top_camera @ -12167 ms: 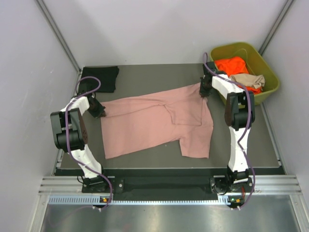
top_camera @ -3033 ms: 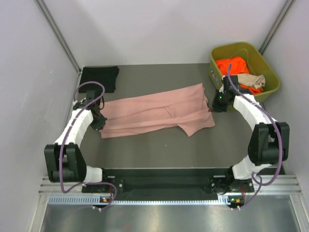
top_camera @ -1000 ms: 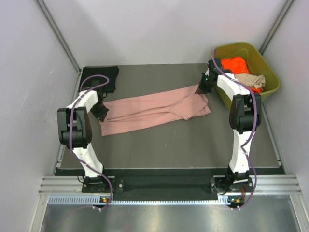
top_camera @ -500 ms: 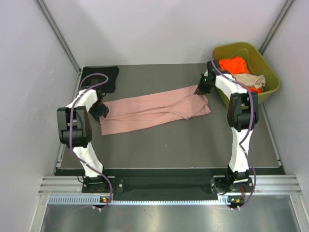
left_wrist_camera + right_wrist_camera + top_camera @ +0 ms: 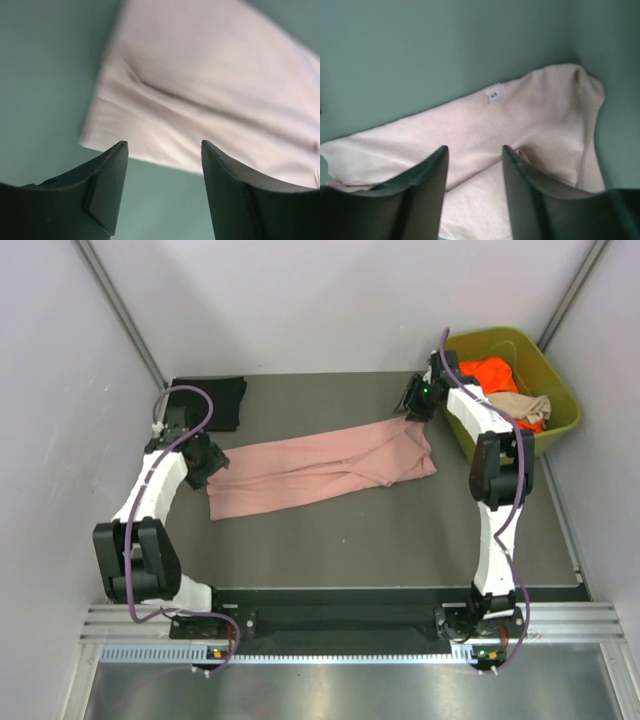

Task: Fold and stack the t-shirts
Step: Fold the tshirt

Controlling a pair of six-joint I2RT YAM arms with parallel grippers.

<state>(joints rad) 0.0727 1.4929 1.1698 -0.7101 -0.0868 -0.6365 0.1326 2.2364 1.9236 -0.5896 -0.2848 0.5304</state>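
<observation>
A dusty pink t-shirt (image 5: 320, 468) lies folded into a long band across the middle of the table. My left gripper (image 5: 206, 462) hovers open just off its left end. In the left wrist view the open gripper (image 5: 164, 145) frames bare table, with the pink t-shirt's (image 5: 200, 85) corner just beyond. My right gripper (image 5: 412, 405) is open above the shirt's right end. The right wrist view shows this gripper (image 5: 474, 148) over the pink t-shirt (image 5: 470, 125) and its small white label (image 5: 493, 94). A folded black t-shirt (image 5: 205, 402) lies at the back left.
An olive-green bin (image 5: 556, 427) at the back right holds an orange t-shirt (image 5: 487, 373) and a tan t-shirt (image 5: 515, 407). Grey walls close in on both sides and the back. The arm bases sit along the near edge.
Both grippers have opened and let go of the pink t-shirt's ends, then drawn back a little. The left arm's elbow has swung down and outward. The shirt lies still.
</observation>
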